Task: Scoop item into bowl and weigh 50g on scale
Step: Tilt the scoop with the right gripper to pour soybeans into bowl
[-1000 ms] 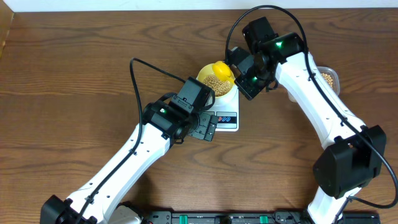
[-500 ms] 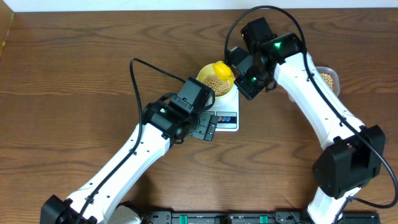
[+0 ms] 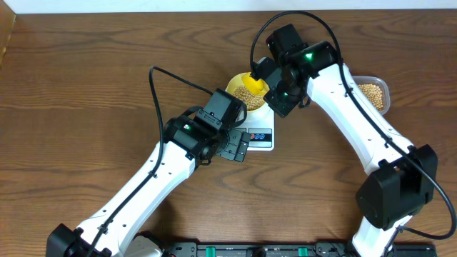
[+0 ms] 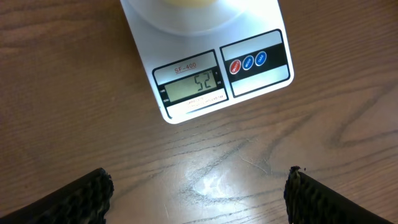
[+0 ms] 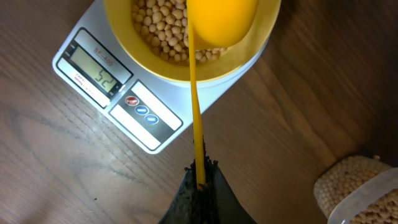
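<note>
On the white digital scale (image 4: 205, 68), display reading 52, stood one pale-yellow bowl (image 5: 264, 43) of tan beans (image 5: 155, 28), a yellow scoop (image 5: 221, 15) over them, its thin handle pinched at the end by the right gripper (image 5: 199, 180); left gripper (image 4: 198, 180) spread wide, empty, before the scale. Beans were judged light, hard and apt to roll, best taken a few at a time by scoop, not pinched singly. Bowl and scoop head were cut off at frame top; clear tub (image 5: 357, 186) partly seen; scoop contents indiscernible.

White arms (image 3: 143, 182), black joints (image 3: 394, 196), green lights (image 3: 312, 51), black cables (image 3: 153, 86)
</note>
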Robot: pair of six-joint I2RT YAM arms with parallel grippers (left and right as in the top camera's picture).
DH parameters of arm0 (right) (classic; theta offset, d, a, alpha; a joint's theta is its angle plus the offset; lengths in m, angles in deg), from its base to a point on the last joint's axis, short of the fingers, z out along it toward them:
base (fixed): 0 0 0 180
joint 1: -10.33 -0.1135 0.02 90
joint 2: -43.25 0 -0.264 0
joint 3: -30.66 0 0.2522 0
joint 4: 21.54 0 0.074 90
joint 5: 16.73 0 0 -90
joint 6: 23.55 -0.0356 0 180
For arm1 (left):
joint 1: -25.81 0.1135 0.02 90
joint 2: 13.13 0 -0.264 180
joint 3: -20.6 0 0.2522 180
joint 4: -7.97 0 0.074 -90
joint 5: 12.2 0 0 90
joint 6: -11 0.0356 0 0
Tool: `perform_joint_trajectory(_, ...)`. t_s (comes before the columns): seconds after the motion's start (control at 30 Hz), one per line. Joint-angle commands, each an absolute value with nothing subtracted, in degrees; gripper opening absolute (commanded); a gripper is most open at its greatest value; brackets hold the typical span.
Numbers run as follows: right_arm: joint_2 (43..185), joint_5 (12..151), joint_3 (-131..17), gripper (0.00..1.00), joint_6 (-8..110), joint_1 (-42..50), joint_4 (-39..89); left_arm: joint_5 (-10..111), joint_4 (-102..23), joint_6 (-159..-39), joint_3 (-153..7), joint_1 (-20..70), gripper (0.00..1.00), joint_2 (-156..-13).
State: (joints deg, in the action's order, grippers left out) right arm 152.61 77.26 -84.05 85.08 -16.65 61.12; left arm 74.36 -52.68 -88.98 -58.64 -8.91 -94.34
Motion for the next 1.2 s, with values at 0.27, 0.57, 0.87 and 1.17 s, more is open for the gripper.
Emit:
perform_joint_trajectory(0.27,154.9,75.7,-84.9,0.01,84.4,-17.5,61.6,75.3,-52.8,-87.8,-58.7,-8.9,0.91,-93.5)
perform_joint_trajectory(0.57,156.4,75.7,-84.9,0.01,84.0,-17.5,61.5,75.3,-52.9,-87.8,-58.7,-8.9,0.91,-93.5)
perform_joint_trajectory(0.87,156.8,75.7,-84.9,0.01,84.0,-18.0,60.8,75.3,-52.9,-87.8,-58.7,-8.9,0.91,-93.5)
perform_joint_trajectory(1.17,156.9,75.7,-84.9,0.01,84.0,-18.0,60.3,75.3,-52.9,-87.8,-58.7,-8.9,0.91,-93.5)
